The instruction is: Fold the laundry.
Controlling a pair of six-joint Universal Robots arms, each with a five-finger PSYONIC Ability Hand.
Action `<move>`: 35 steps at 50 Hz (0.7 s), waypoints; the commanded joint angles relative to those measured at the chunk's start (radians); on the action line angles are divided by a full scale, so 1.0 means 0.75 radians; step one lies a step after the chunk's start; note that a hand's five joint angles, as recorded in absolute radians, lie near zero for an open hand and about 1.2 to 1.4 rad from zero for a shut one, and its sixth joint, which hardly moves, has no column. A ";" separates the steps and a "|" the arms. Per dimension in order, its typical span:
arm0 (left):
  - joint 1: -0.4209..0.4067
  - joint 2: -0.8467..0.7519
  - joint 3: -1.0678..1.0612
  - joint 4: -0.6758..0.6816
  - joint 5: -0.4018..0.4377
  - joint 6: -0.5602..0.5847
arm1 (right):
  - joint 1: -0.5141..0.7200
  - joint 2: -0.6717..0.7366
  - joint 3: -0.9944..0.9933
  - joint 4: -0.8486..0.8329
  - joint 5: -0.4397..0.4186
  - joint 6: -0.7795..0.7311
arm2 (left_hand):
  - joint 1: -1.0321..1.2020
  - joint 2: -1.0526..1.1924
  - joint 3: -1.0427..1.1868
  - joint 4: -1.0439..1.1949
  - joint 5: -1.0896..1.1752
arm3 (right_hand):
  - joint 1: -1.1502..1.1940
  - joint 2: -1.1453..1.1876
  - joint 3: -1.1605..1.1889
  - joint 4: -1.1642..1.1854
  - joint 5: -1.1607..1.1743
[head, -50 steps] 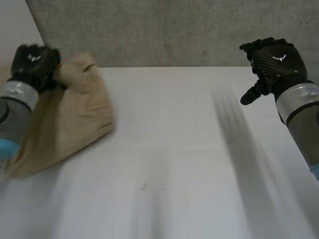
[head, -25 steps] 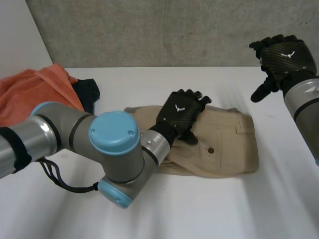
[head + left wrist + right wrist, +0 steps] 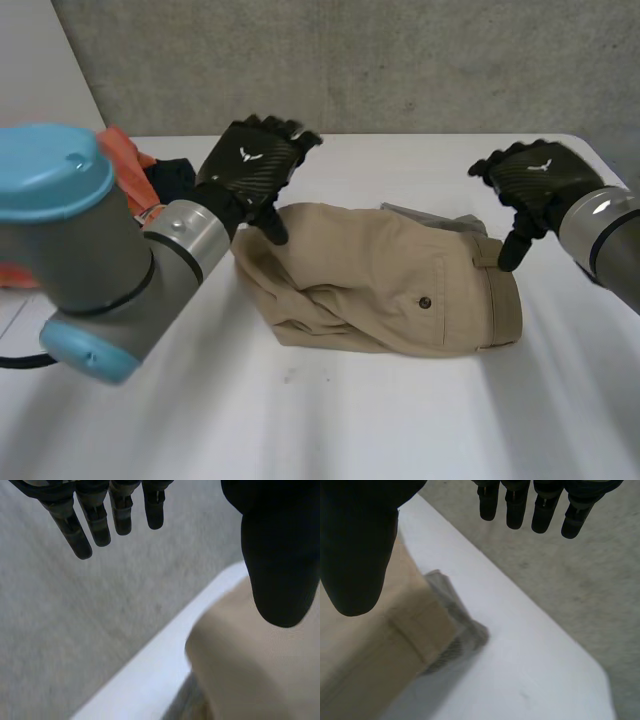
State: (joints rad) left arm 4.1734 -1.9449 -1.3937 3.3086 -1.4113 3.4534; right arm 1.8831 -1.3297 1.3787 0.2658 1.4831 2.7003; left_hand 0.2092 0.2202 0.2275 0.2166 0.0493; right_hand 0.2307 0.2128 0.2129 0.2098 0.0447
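Tan trousers (image 3: 380, 280) lie bunched on the white table (image 3: 350, 420), folded over on themselves with the waistband at their right end. A small dark button (image 3: 425, 301) shows on their front. A grey pocket lining (image 3: 430, 218) sticks out from under their far edge.

The left hand (image 3: 250, 165) hangs above the trousers' far left end. Its fingers (image 3: 95, 525) are straight and released, grasping nothing. Its thumb points down at the edge of the cloth there, and I cannot tell whether the tip touches it.

The right hand (image 3: 535, 180) hangs above the trousers' right end, over the waistband. Its fingers (image 3: 545, 505) are also straight and released, holding nothing. Its thumb points down just beside the waistband. In the right wrist view the thumb sits over the tan cloth, with the grey lining beyond it near the fingertips, and contact is not clear.

Well to the left of the trousers, behind the left arm, lie an orange cloth (image 3: 120, 145) and a dark cloth (image 3: 172, 180), touching each other. Beyond the trousers' far side, past the table's edge, stands a grey concrete wall (image 3: 350, 60).
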 commanded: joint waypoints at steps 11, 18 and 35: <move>0.136 -0.513 0.416 -0.270 0.329 0.185 | -0.001 0.398 -0.214 -0.013 -0.153 0.175 | 0.571 0.556 0.546 0.561 0.551 | 0.537 0.560 0.560 0.564 0.552; 0.134 -0.532 0.555 -0.168 0.274 0.188 | 0.001 0.495 -0.388 -0.098 -0.135 0.177 | 1.583 1.568 1.558 1.573 1.563 | 1.554 1.577 1.577 1.581 1.569; 0.117 -0.278 0.732 0.593 -0.057 0.175 | 0.040 0.278 -0.480 -1.099 0.039 0.179 | 1.583 1.568 1.558 1.573 1.563 | 1.554 1.578 1.578 1.582 1.569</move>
State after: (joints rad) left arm 4.2746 -2.2238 -0.7785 3.6916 -1.4705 3.5909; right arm 1.8929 -1.0993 1.0097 -0.4984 1.5018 2.8367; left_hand 1.1602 1.1931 1.1879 1.1970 0.9672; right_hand 1.1260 1.1673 1.1813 1.1945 0.9454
